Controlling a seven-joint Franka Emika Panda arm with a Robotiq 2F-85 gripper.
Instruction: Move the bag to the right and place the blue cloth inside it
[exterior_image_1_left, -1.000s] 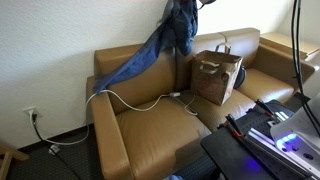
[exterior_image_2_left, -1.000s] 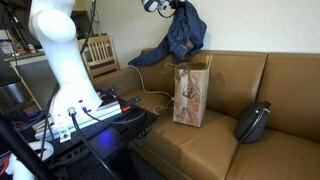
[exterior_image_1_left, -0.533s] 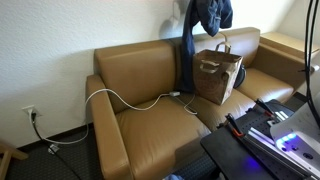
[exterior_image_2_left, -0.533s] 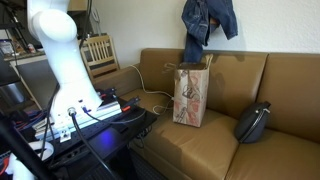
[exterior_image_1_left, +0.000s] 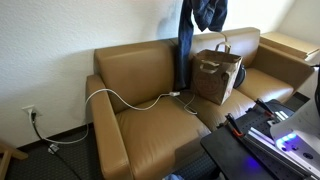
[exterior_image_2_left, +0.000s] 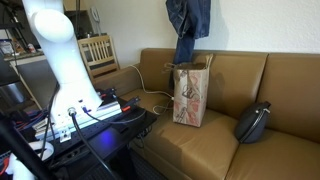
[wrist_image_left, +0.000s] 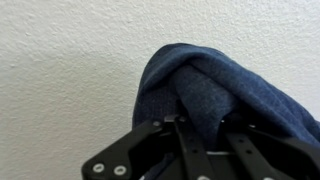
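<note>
Only the wrist view shows the end effector (wrist_image_left: 203, 124) pinching the bunched blue cloth (wrist_image_left: 215, 85); in both exterior views the cloth hangs high, tail down by the bag (exterior_image_1_left: 217, 75) mouth; bag upright on sofa seat. Dark pouch (exterior_image_2_left: 252, 122) shows in an exterior view.

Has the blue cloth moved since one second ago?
Yes. The blue cloth has risen, its tail still in front of the sofa backrest, and now hangs straight down, closer to the paper bag.
</note>
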